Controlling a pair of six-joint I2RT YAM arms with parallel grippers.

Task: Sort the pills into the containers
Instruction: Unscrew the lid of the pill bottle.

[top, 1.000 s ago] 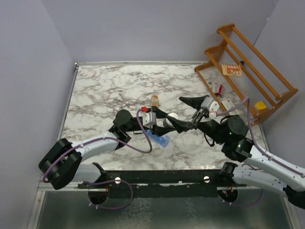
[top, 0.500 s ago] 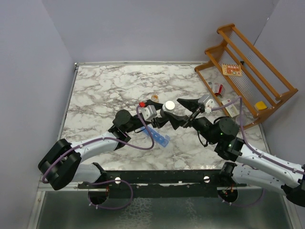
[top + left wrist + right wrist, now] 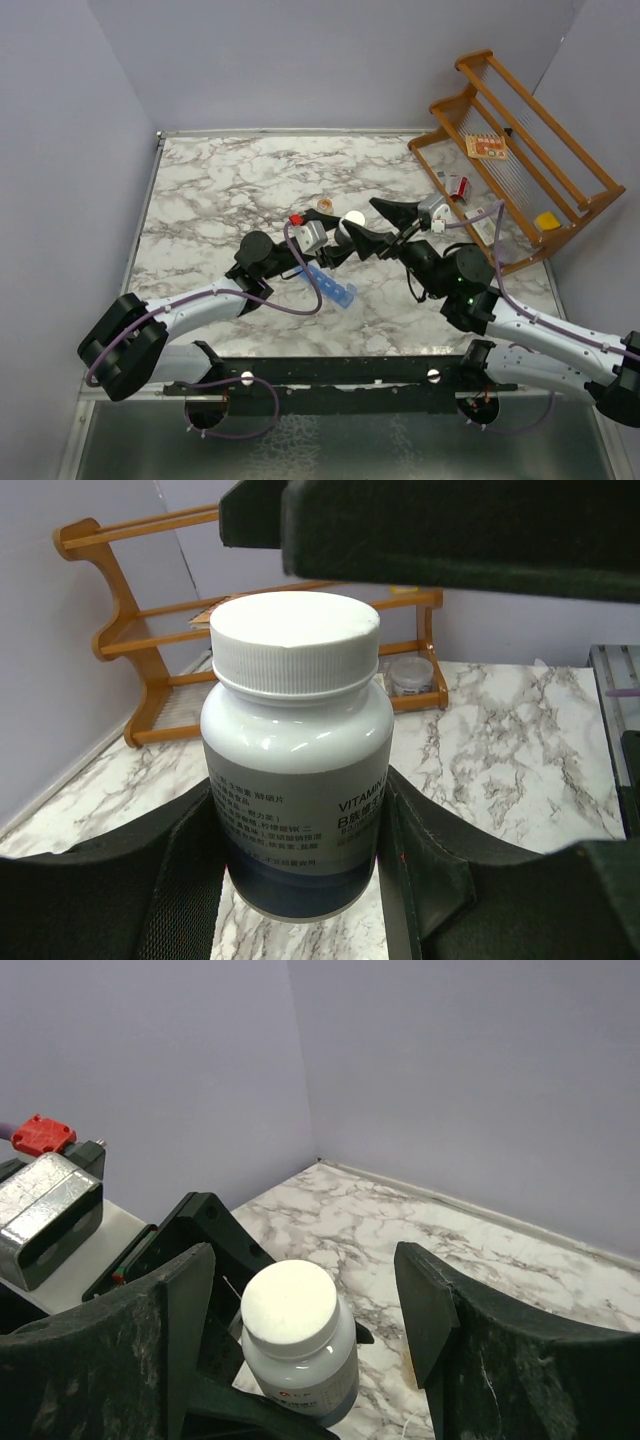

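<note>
Left gripper (image 3: 300,870): we see its fingers pinching the white-capped bottle (image 3: 295,770) upright.
Right gripper (image 3: 300,1280): fingers spread either side of that bottle, not touching it.
Containers (image 3: 335,288): blue strip lying toward the worktop's (image 3: 230,190) near edge, mid-width.

White-shelled arms (image 3: 190,310) with black joints (image 3: 262,250) and jaws, purple cables (image 3: 300,262), red connector (image 3: 40,1133).

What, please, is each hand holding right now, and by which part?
Left hand grips the white-capped bottle by its lower body; right hand, open, holds nothing.
</note>
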